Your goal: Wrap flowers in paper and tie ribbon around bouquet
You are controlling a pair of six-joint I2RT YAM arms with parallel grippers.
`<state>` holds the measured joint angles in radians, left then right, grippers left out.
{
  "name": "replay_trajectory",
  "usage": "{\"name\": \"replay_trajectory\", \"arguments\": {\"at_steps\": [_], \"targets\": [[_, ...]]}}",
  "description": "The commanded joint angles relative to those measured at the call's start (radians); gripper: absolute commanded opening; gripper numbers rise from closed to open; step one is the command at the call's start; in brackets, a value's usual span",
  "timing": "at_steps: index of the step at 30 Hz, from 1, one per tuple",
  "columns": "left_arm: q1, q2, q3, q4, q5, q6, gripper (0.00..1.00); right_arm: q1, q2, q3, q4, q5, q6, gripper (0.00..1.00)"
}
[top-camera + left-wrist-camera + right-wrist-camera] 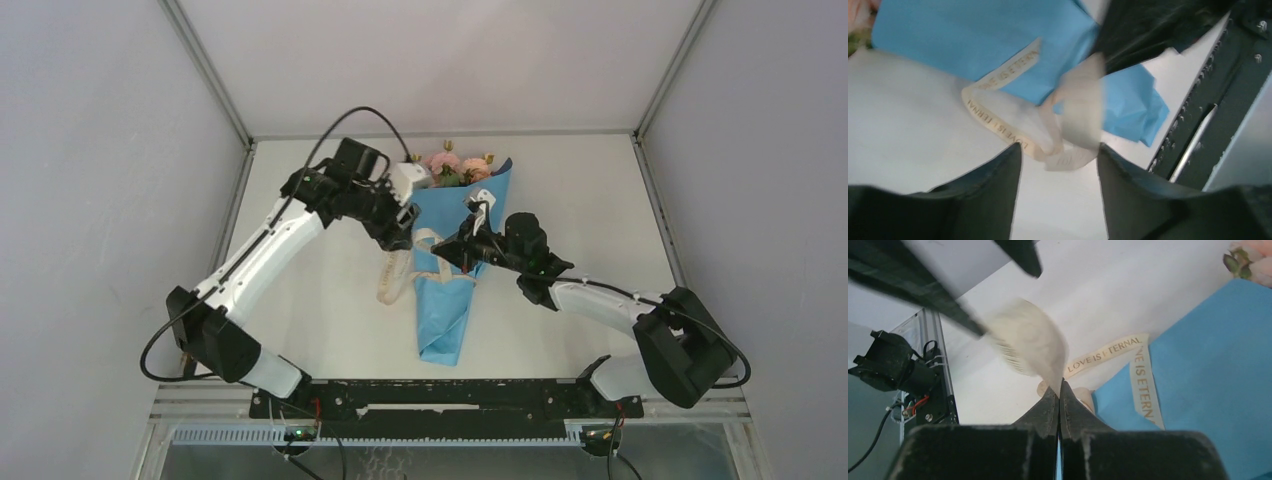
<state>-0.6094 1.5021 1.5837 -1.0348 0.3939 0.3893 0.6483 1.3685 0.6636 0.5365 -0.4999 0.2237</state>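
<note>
The right hand (1060, 389) is pinched shut on the ribbon (1104, 355). The left hand (1059, 150) is open, with ribbon just ahead.

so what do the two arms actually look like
Both match: the left arm and right arm have smooth white tube-like links, bulky black joints and black jaws. A thin black cable loops above the left one.

Bright, even light; soft shadows; wrist views w/ motion blur.
</note>
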Motion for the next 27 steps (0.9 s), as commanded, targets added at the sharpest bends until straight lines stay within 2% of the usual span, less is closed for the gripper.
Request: {"name": "replay_trajectory", "arguments": {"at_steps": [1,3,5,8,11,15,19,21,22,24,26,27], "targets": [[0.247,0.011,-0.177,0.269,0.065,-0.323,0.70,-0.008,-0.050,0.014,-0.048,0.049,0.058,0.00],[0.307,0.073,-0.227,0.335,-0.008,-0.380,0.74,-0.005,-0.047,0.012,-0.060,0.032,0.071,0.00],[0.313,0.143,-0.247,0.376,-0.081,-0.368,0.77,0.002,-0.046,0.011,-0.066,0.024,0.074,0.00],[0.302,0.259,-0.239,0.434,-0.028,-0.328,0.86,0.009,-0.047,0.002,-0.059,0.018,0.080,0.00],[0.259,0.343,-0.197,0.468,-0.039,-0.232,0.93,0.009,-0.061,-0.011,-0.060,0.004,0.087,0.00],[0.198,0.471,-0.110,0.459,-0.122,-0.201,0.94,0.007,-0.098,-0.038,-0.066,-0.003,0.089,0.00],[0.183,0.579,-0.026,0.399,-0.127,-0.233,0.90,0.006,-0.140,-0.060,-0.075,-0.009,0.091,0.00],[0.181,0.605,-0.018,0.386,-0.103,-0.244,0.80,0.004,-0.159,-0.072,-0.072,-0.010,0.093,0.00],[0.180,0.612,-0.023,0.379,-0.072,-0.244,0.71,0.004,-0.168,-0.073,-0.074,-0.013,0.096,0.00],[0.180,0.605,-0.049,0.356,0.002,-0.234,0.42,0.002,-0.183,-0.073,-0.072,-0.012,0.101,0.00],[0.181,0.581,-0.077,0.326,0.076,-0.208,0.04,0.001,-0.201,-0.072,-0.064,-0.014,0.104,0.00],[0.183,0.564,-0.093,0.311,0.092,-0.198,0.01,0.000,-0.210,-0.071,-0.058,-0.017,0.106,0.00]]}}
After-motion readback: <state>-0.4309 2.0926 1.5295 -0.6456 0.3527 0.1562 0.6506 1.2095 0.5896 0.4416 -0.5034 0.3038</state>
